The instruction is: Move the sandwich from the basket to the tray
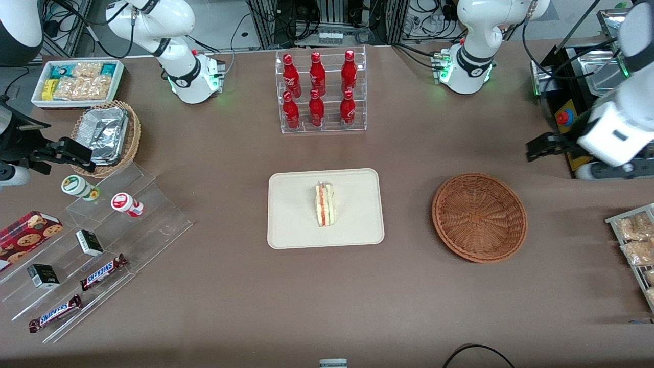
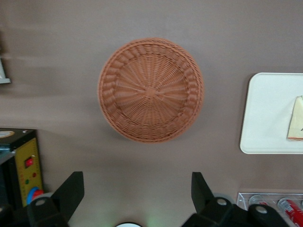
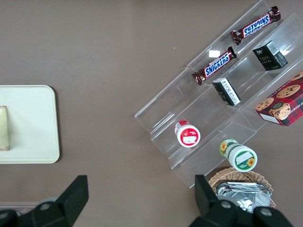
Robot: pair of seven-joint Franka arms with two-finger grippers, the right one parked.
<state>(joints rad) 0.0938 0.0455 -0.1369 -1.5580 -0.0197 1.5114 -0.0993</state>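
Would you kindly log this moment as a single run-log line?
sandwich: on tray | basket: empty | gripper: open, holding nothing, raised above the table beside the basket | state: placement done

Front camera overlooks everything; wrist cameras face down, sharing tray.

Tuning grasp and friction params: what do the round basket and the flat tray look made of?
Round reddish-brown basket: woven wicker, matte, visible strand weave radiating from the centre. Flat cream rectangular tray: smooth, matte, probably moulded plastic or pulp; hard to tell which. The sandwich lies on it. The open claw hovers near the basket.
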